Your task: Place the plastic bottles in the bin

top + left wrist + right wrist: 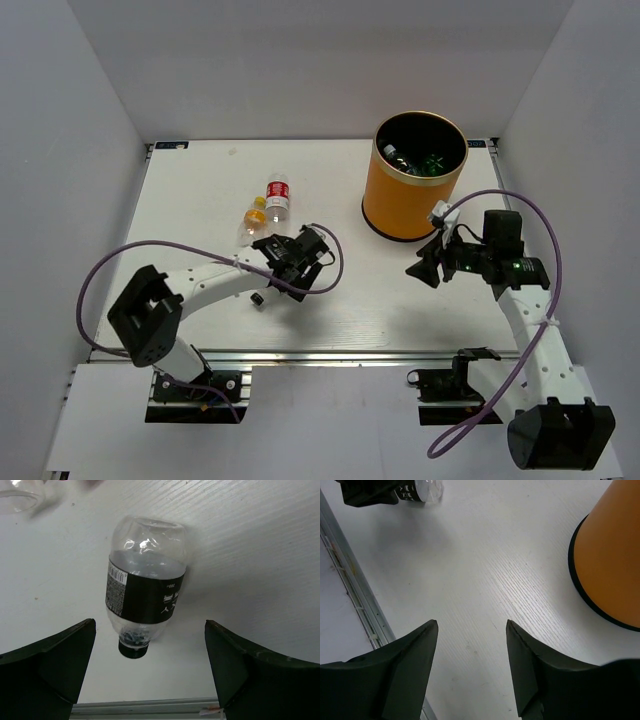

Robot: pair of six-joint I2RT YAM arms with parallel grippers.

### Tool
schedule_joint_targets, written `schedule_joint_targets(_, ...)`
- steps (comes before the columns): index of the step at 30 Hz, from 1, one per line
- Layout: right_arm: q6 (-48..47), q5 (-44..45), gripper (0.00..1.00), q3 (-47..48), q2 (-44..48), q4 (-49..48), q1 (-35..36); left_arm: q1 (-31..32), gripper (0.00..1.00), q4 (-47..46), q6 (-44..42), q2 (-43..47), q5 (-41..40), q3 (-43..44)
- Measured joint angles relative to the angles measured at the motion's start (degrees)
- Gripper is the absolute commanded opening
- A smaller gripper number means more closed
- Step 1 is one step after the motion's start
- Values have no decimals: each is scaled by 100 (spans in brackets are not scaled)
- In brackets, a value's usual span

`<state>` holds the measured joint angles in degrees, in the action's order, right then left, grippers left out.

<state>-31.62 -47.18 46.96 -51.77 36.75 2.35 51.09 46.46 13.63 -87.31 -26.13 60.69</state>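
Note:
A clear bottle with a black label and black cap [145,590] lies on the white table, cap toward the near edge. My left gripper [149,624] is open above it, one finger on each side, not touching. In the top view the left gripper [280,266] covers most of this bottle; only its cap [257,299] shows. A red-labelled bottle [277,195] and a yellow-orange-capped bottle [252,222] lie just beyond. The orange bin [413,190] holds a green bottle [435,162] and a clear one [393,153]. My right gripper [425,262] is open and empty, near the bin's base [610,565].
An aluminium rail [145,707] runs along the table's near edge, close to the black cap. Part of another clear bottle [20,497] shows at the top left of the left wrist view. Grey walls enclose the table on three sides.

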Motion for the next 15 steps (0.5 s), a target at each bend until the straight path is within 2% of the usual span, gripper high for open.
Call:
schedule_joint_targets(9,-52,35,64,-109,400,42,31,-166,100,-188,-48,-1248,-20,109)
schedule_joint_targets(11,-79,33,64,-114,516,50,31,-249,94,-291,-61,-1303,31,175)
schedule_joint_targets(13,-120,33,64,-114,627,63,31,-323,72,-339,-55,-1333,127,201)
schedule_joint_targets(15,-164,31,64,-133,728,72,31,-376,44,-367,-85,-1355,251,201)
